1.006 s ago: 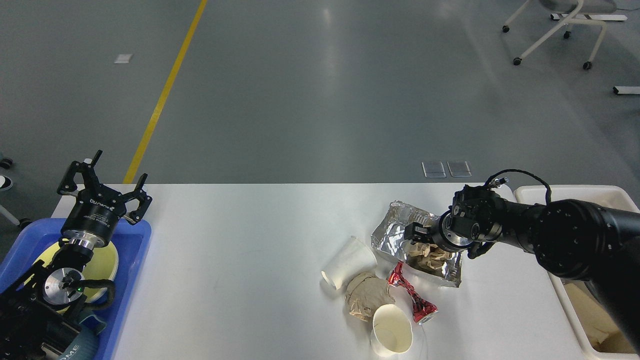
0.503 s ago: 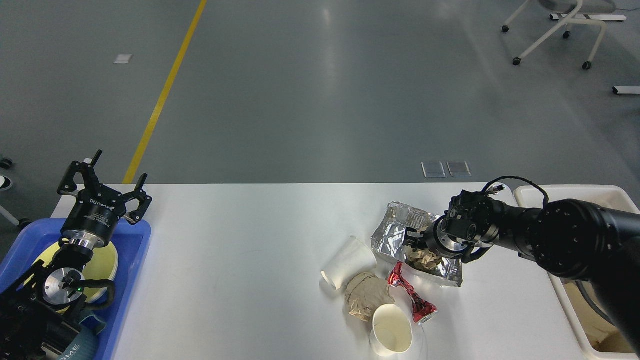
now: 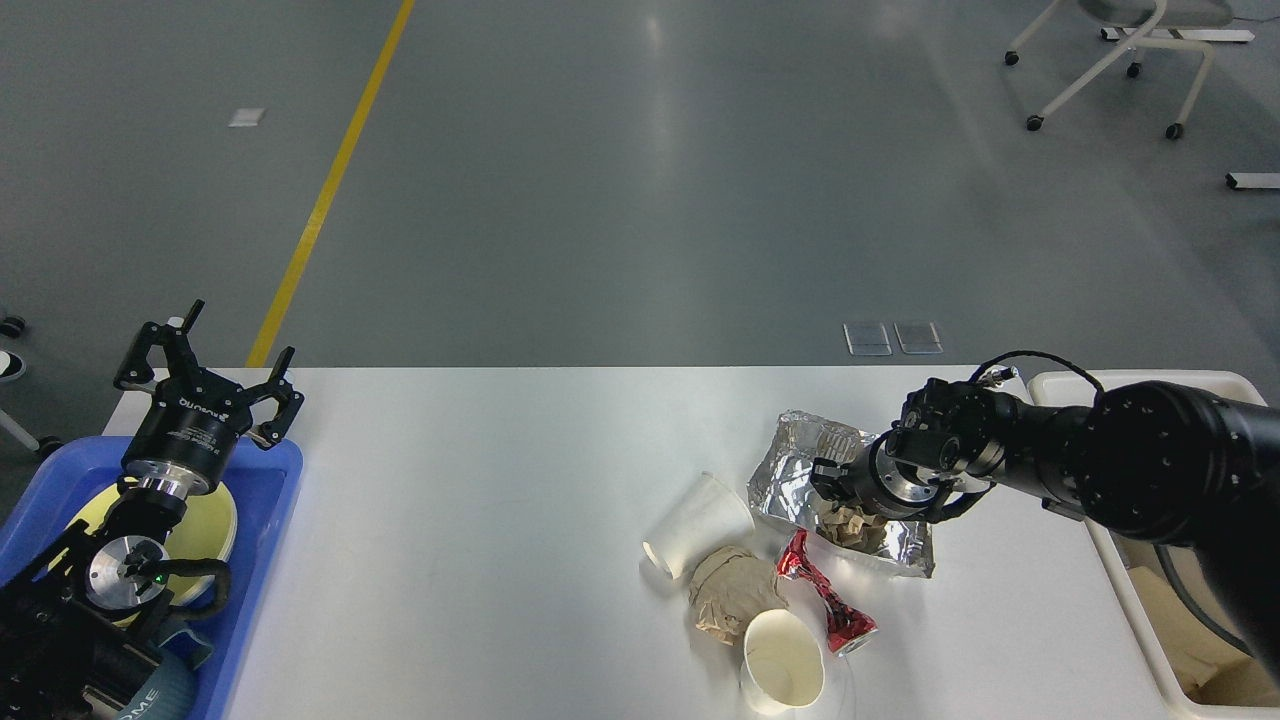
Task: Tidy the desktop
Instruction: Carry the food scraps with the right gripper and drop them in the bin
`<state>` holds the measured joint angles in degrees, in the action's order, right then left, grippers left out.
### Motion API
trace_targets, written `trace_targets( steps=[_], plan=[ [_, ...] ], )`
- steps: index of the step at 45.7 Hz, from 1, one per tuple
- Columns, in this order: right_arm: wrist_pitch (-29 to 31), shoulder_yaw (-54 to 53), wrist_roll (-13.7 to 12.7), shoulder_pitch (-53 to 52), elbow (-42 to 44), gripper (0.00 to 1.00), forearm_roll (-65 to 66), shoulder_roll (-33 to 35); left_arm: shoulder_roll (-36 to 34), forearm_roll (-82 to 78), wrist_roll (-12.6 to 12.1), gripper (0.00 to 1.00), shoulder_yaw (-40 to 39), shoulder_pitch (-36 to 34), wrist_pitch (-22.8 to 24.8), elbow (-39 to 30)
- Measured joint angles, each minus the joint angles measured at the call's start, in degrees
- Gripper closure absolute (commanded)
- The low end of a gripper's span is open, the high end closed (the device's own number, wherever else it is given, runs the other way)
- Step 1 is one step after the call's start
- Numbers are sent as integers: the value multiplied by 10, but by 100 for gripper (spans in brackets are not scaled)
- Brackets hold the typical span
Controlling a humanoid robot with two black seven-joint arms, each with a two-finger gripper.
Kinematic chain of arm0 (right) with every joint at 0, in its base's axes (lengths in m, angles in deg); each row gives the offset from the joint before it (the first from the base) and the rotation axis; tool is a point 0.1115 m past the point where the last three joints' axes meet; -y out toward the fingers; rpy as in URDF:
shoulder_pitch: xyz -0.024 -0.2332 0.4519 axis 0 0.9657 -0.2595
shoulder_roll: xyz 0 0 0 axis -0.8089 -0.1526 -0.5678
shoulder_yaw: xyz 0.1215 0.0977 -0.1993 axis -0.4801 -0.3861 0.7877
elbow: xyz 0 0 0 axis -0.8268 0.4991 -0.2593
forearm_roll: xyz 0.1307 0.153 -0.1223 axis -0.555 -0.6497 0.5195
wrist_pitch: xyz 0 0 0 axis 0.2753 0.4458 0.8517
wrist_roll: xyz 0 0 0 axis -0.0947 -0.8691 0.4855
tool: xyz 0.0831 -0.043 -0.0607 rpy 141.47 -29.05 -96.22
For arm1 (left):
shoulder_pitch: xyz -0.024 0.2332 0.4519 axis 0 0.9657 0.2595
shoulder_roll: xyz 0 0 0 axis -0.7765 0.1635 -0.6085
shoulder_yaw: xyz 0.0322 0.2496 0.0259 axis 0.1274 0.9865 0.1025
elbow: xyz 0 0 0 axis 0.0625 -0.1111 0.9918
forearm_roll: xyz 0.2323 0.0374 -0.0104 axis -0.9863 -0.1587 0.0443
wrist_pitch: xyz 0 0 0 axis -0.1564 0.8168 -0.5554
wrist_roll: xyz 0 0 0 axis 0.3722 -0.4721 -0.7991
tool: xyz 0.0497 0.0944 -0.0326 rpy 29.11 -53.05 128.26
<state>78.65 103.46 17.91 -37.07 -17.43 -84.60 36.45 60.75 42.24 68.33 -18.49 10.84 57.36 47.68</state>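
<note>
the wide white glossy bench [image 3: 480, 520] fills the lower half of the view, with the litter bunched right of its middle. the step in hand looks like clearing that litter: the right gripper [image 3: 822, 478] sits low over the crumpled silver foil wrapper [image 3: 800, 462], just above the small wad of brown paper [image 3: 848, 524] lying on it. its fingers are dark and seen end-on, so i cannot tell whether they are parted or pinching the foil or the wad. next, i judge, it needs a firm hold, a lift, and a carry to the cream plastic bin [image 3: 1130, 385] at the right edge, only partly in frame. the left gripper [image 3: 205, 355] stands spread and empty above the blue plastic tray [image 3: 275, 510]. waiting nearby are a tipped white paper cup [image 3: 695, 525], a second white paper cup [image 3: 783, 672], a crushed brown paper ball [image 3: 730, 602] and a twisted red foil wrapper [image 3: 825, 600].
</note>
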Motion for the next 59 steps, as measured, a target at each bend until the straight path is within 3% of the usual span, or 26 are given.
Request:
trace_targets(
  steps=[18,31,42,48,59],
  plan=[
    [30,8,0,-160,-149,100,4,84,0,0,0,4,0,0,0,0],
    [166,74,2,-419,-304,100,9,137,0,0,0,4,0,0,0,0],
    [191,102,3,-610,-488,100,10,148,0,0,0,4,0,0,0,0],
    [183,102,2,-640,-531,100,11,157,0,0,0,4,0,0,0,0],
    [160,119,2,-630,-526,100,15,178,0,0,0,4,1,0,0,0]
  ],
)
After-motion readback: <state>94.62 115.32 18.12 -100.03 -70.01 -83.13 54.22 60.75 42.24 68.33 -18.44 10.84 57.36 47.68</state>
